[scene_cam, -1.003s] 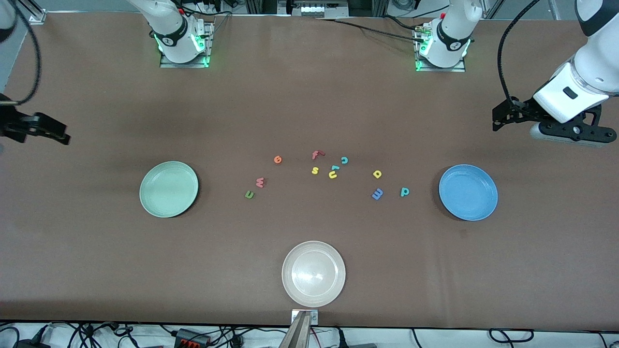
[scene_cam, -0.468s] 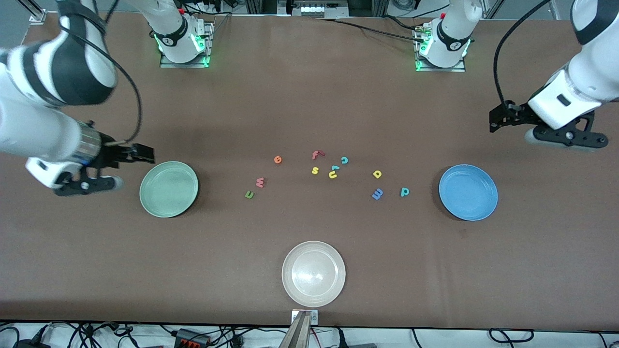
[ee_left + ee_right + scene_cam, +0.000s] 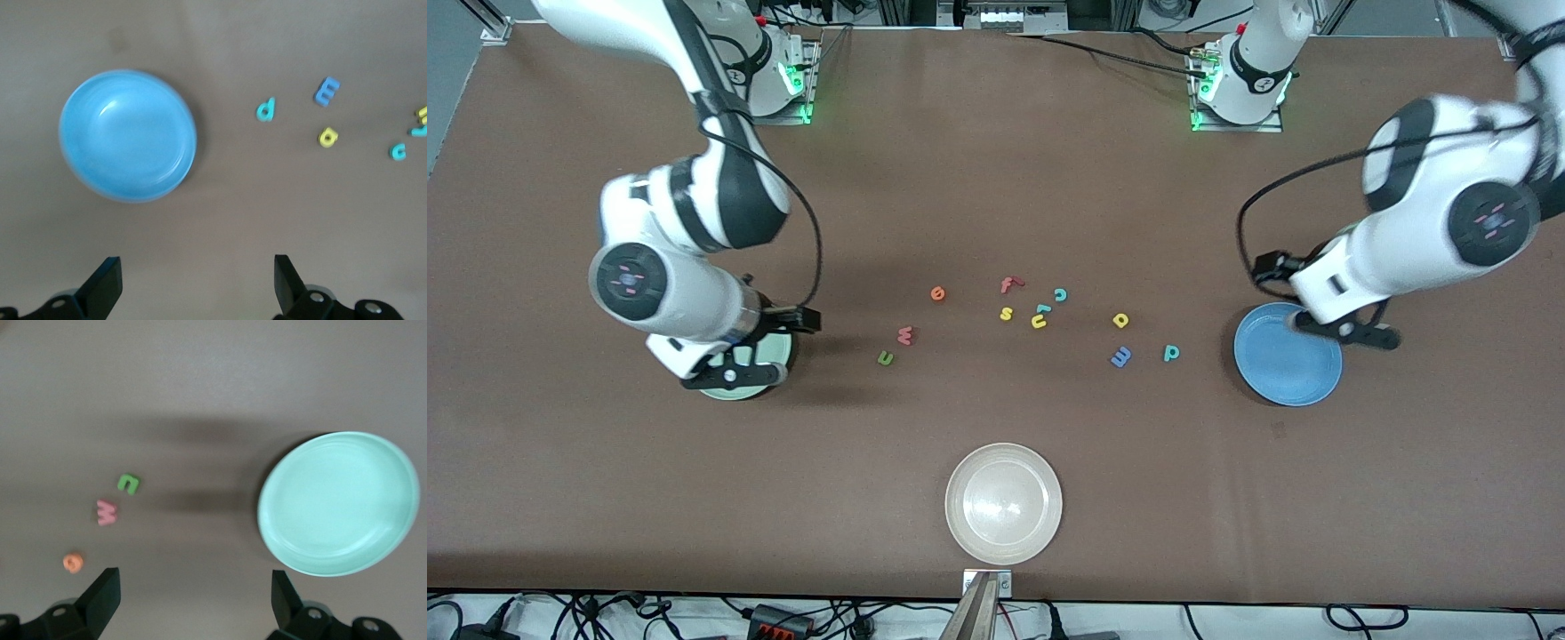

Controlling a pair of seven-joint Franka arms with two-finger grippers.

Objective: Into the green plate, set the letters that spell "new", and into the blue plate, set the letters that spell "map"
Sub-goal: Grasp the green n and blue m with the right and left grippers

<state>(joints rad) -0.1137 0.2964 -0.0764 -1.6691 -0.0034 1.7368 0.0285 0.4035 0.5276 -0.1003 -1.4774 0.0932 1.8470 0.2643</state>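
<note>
Brown table (image 3: 996, 178): blue m (image 3: 1121, 357) lies tilted.

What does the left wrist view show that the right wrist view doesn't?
Only the left wrist view shows the blue plate, empty, with the teal p, blue m and yellow a lying apart from it on the table, plus a teal c. Only the right wrist view shows the green plate, also empty, with the green n, pink w and orange e. Both share the brown table and their own open gripper, left gripper and right gripper, holding nothing.
</note>
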